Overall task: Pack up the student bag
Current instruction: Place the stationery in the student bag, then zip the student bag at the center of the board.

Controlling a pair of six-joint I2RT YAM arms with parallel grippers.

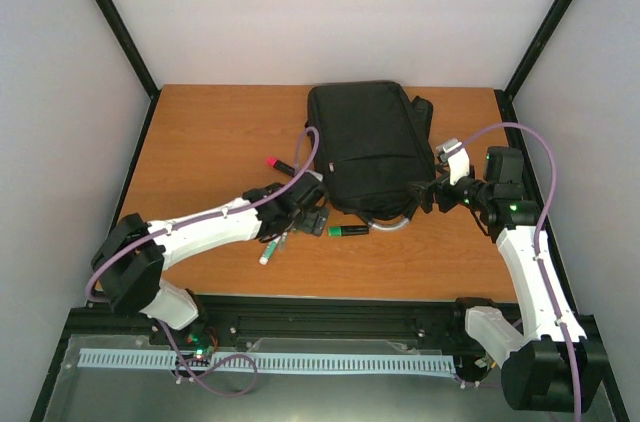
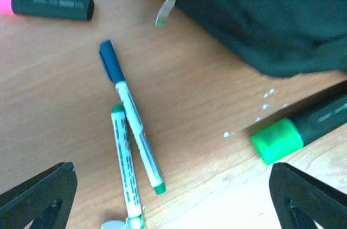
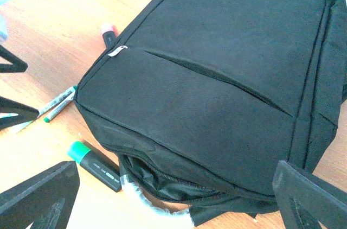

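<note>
One student bag (image 1: 368,147) lies flat on the counter (image 1: 200,132), reaching from the far edge to mid-counter, its near end partly hidden behind both arms. The left pincer (image 2: 171,180) and right pincer (image 3: 176,183) hang released, empty. Two highlighters lie by the bag's near-left corner, green-capped highlighter (image 2: 277,140) and pink-capped highlighter (image 2: 49,2), both cut off in the left wrist view. Two thin pens touch: blue-capped pen (image 2: 127,115), green-capped pen (image 2: 123,164).

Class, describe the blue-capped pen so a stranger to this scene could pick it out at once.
Start at the big black backpack on the wooden table. Beside its near left corner, two thin white pens lie in a narrow V. Pick the pen with the dark blue cap; the other pen has a green cap.
</note>
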